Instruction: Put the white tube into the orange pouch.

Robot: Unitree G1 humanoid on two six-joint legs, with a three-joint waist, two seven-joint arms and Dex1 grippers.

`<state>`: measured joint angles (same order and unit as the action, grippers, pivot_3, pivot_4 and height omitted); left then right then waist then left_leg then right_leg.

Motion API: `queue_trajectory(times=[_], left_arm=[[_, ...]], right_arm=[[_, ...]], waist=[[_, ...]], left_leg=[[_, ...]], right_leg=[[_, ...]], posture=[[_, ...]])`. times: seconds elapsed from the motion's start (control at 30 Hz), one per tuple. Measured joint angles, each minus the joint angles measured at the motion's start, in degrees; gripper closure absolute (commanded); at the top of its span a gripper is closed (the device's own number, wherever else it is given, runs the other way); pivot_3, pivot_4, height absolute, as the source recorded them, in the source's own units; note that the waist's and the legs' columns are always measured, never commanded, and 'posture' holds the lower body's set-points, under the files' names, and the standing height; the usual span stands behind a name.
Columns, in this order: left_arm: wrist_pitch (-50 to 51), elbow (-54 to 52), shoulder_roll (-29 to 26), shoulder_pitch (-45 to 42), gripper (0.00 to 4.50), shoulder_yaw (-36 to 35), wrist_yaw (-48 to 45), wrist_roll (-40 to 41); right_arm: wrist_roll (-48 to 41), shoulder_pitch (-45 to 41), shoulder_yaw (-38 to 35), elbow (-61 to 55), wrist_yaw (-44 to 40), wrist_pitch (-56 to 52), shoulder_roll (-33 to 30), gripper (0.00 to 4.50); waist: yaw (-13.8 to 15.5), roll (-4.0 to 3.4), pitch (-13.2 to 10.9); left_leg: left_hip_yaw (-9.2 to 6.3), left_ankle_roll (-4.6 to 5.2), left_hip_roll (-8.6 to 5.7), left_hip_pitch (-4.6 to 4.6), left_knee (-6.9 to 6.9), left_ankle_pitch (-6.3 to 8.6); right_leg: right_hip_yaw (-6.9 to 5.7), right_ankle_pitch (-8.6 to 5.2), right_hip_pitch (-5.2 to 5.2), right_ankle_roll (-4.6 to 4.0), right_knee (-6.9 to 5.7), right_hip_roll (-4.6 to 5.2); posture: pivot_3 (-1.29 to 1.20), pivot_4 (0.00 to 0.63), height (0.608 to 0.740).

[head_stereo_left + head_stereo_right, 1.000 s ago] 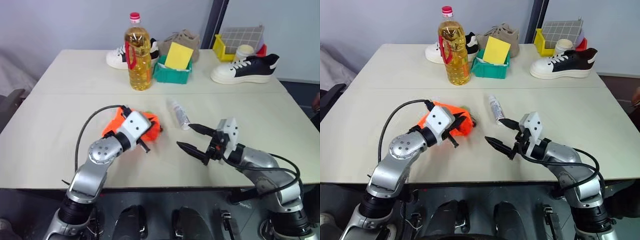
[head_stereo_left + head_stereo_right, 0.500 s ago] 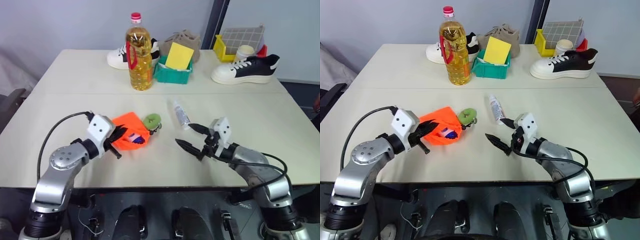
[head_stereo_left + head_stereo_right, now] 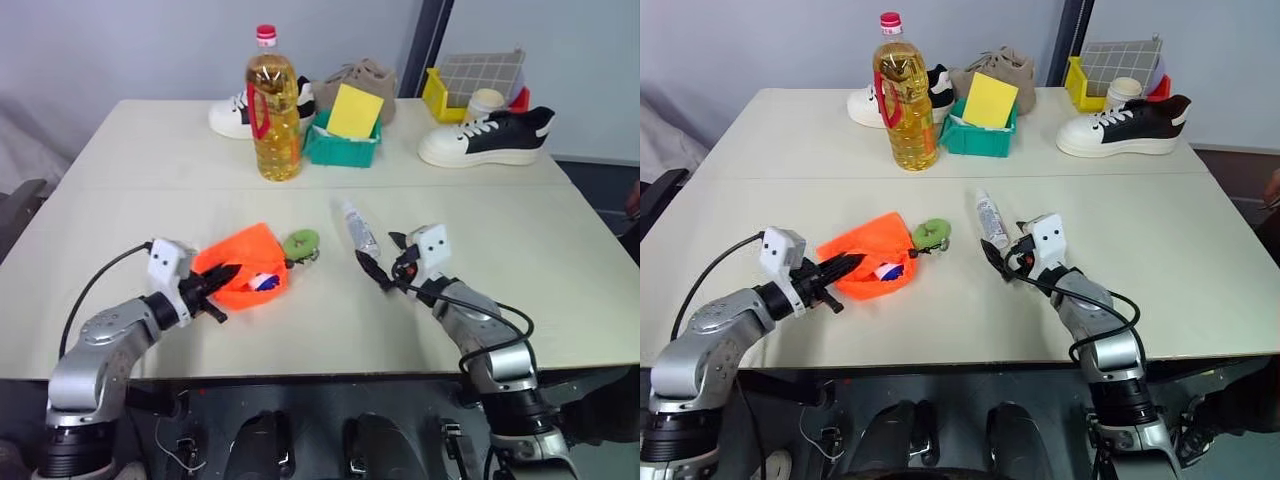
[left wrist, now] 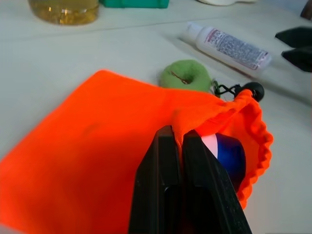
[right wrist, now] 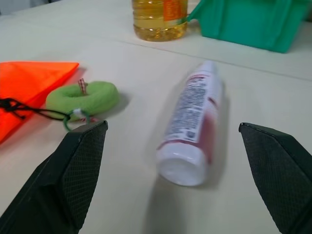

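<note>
The left end effector (image 4: 181, 141) is clamped on the rim fabric of the pouch (image 3: 245, 275), whose mouth is held agape; a blue and white thing (image 4: 228, 153) is seen inside, just beyond the fingers. The green disc (image 3: 299, 241) lies past the pouch on its cord. The right end effector (image 3: 380, 258) is spread wide, with the tube (image 3: 358, 227) lying flat on the bench (image 3: 320, 330) just ahead between its fingertips, untouched.
</note>
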<state>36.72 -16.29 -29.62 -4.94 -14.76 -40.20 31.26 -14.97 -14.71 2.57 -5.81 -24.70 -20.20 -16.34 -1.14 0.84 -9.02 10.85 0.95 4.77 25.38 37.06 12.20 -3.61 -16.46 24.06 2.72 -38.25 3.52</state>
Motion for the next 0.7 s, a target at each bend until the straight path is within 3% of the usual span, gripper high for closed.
queue_trajectory(times=[0.3,0.7], left_arm=[[2.5,1.93,-3.96,-3.65,4.44,-0.06,-3.22,4.41],[2.71,-1.61,-4.25,-3.66,4.44,0.56,-3.05,5.51]], right_arm=[[4.25,-4.2,0.59,8.55,3.43,4.08,3.77,0.0],[7.04,-8.62,0.18,19.97,6.52,8.88,6.33,0.0]], waist=[[-0.13,0.0,0.0],[-0.27,0.0,0.0]], left_leg=[[0.03,-0.09,0.0,0.0,-0.03,-0.04],[0.04,-0.13,0.0,0.0,-0.05,-0.05]], right_leg=[[0.0,0.0,0.02,0.0,-0.01,0.0],[0.01,0.0,0.03,0.0,-0.02,-0.01]], posture=[[0.0,0.15,0.74],[0.0,0.15,0.74]])
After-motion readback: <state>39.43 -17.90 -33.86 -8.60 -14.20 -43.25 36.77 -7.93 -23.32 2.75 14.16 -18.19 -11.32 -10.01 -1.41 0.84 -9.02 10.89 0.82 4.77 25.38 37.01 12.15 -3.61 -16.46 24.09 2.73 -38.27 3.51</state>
